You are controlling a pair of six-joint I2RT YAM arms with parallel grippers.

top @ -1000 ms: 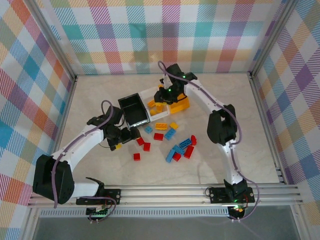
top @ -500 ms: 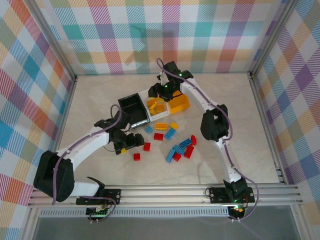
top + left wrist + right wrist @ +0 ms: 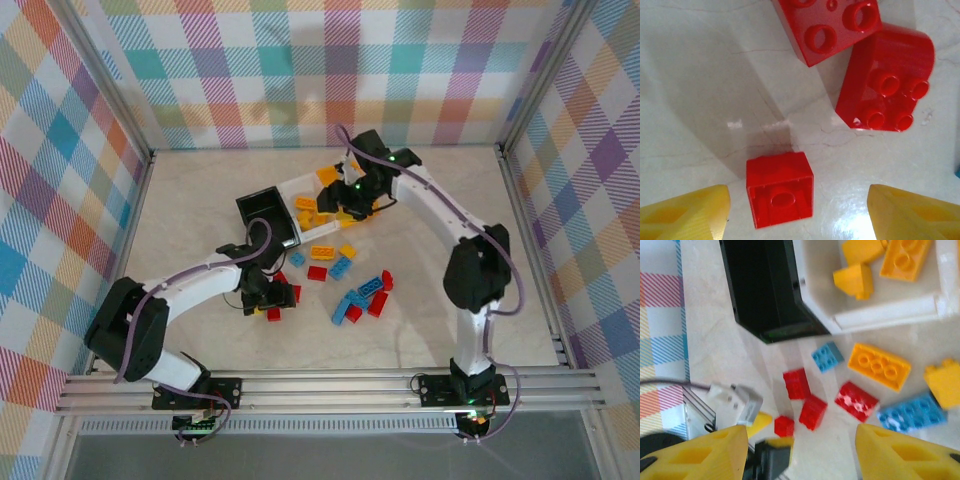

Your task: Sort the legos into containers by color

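My left gripper [image 3: 800, 215] is open and low over the table, its yellow fingertips [image 3: 685, 212] on either side of a small red lego [image 3: 780, 190] that lies with its hollow underside showing; neither fingertip touches it. Two bigger red legos [image 3: 885, 85] lie just beyond. From above, that gripper [image 3: 270, 307] is at the left end of the loose pile. My right gripper [image 3: 352, 200] hangs open and empty above the containers: the black bin [image 3: 266, 213] and the white bin [image 3: 300, 188], which holds yellow-orange legos [image 3: 875, 267]. The right arm hides most of the yellow-orange bin.
Loose red [image 3: 317, 272], blue [image 3: 341, 267] and yellow-orange [image 3: 322, 252] legos are scattered mid-table in front of the bins, with another cluster [image 3: 365, 298] to the right. Checkered walls enclose the table on three sides.
My left gripper has moved right and nearer, down onto the small red lego, and its jaws have narrowed. My right gripper has opened and shifted a little right above the bins.
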